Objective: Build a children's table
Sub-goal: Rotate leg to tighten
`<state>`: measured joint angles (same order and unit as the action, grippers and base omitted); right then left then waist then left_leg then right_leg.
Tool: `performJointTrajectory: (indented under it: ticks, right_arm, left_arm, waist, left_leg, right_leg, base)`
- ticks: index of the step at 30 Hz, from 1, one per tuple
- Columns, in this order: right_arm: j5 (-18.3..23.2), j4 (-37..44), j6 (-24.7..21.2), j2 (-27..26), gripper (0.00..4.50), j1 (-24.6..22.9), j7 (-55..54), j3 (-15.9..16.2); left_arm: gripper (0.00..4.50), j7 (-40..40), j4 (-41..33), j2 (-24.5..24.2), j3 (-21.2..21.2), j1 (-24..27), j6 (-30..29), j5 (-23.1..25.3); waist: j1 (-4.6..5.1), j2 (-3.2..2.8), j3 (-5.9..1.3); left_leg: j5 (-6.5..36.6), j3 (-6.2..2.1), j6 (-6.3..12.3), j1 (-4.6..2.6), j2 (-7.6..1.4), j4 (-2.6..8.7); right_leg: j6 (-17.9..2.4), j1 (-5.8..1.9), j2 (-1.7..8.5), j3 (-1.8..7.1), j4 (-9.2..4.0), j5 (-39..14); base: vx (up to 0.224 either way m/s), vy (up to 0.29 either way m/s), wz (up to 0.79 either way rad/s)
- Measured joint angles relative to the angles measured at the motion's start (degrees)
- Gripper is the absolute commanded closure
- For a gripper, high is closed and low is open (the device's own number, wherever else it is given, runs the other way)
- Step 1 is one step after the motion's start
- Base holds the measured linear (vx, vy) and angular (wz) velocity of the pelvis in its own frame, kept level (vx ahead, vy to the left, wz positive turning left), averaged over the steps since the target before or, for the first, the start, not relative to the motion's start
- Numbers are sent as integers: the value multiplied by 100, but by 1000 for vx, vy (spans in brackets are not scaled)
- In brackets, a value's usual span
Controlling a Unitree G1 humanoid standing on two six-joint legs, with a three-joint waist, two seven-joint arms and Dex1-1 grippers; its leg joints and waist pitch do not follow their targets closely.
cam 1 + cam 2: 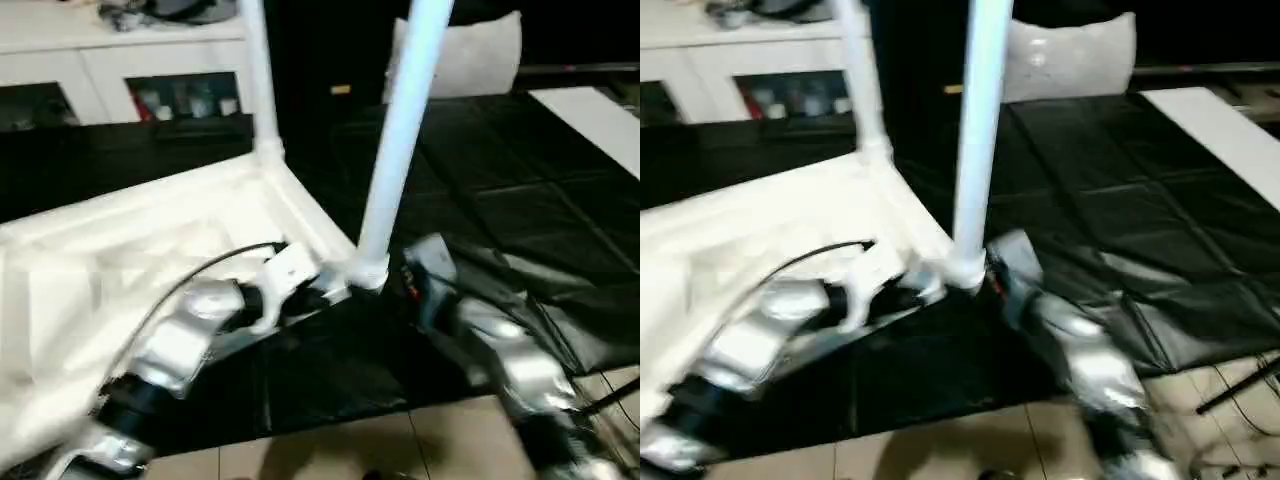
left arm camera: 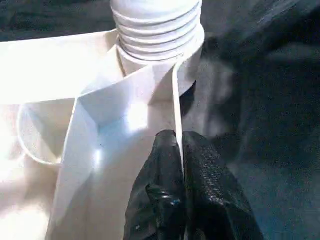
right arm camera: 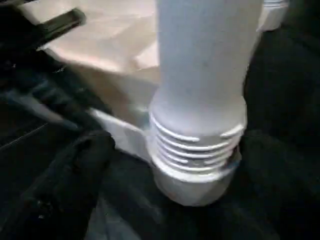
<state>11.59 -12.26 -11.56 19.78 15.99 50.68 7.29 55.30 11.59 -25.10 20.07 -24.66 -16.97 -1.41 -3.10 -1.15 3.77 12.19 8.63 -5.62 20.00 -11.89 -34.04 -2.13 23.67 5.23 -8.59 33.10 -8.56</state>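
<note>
The children's table point(image 1: 150, 240) lies upside down, its rim pinched by the left end effector point(image 2: 180, 150); right end effector's state unclear.

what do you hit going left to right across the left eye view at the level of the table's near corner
upturned table top → left gripper, shut on the table's rim → near leg standing in its corner socket → right gripper → black mat

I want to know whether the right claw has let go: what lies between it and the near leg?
Nothing but bare black mat: the right wrist view shows an open gap between the right claw's finger and the near leg.
</note>
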Motion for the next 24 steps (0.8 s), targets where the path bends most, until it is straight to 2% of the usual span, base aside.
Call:
performJointTrajectory:
  ticks: [4, 9, 14, 15, 18, 21, 24]
  right_arm:
    - [34, 38, 107, 216, 2, 71, 488, 20]
    - [-5, 15, 352, 628, 2, 330, 1072, 256]
    - [-87, -279, 501, 720, 2, 500, 1629, 504]
    - [-121, -372, 555, 735, 29, 524, 1682, 554]
    - [-123, -437, 552, 792, 36, 571, 1834, 632]
    - [-112, -482, 537, 796, 77, 630, 1926, 651]
    - [-88, -564, 543, 791, 95, 685, 1994, 651]
  left_arm:
    - [450, 418, 59, -89, 124, -22, 280, -9]
    - [450, 912, 119, -264, 315, -85, 616, -15]
    - [450, 1193, 228, -315, 410, -195, 755, -8]
    - [450, 1205, 248, -312, 415, -203, 780, -7]
    - [450, 1218, 278, -304, 414, -211, 817, -7]
    - [450, 1254, 305, -304, 414, -214, 848, -7]
    - [450, 1312, 306, -309, 429, -214, 863, -10]
  waist:
    - [-66, 2, -1]
    - [-148, 19, -12]
    - [-213, 32, -19]
    - [-212, 37, -23]
    - [-211, 55, -33]
    - [-211, 73, -44]
    - [-215, 78, -48]
  left_leg:
    - [3, 2, -7, -6, -2, -12]
    - [1, 5, -5, -5, -5, -17]
    - [-5, 5, 6, -1, -5, -25]
    - [-5, 6, 6, 0, -5, -29]
    - [-5, 7, 6, -1, -6, -30]
    - [-5, 7, 6, -2, -7, -31]
    - [-5, 7, 4, -1, -7, -37]
  right_leg:
    - [1, -24, 3, 5, 1, 0]
    - [3, -33, 4, 9, 5, -1]
    - [3, -33, 5, 10, 12, -1]
    - [3, -33, 6, 10, 12, -1]
    - [3, -33, 7, 11, 14, -1]
    - [4, -32, 6, 9, 18, -2]
    - [4, -33, 7, 10, 21, -2]
  base:
    - [0, 0, 0]
    - [0, 0, 0]
    - [0, 0, 0]
    - [0, 0, 0]
    - [0, 0, 0]
    - [0, 0, 0]
    - [0, 0, 0]
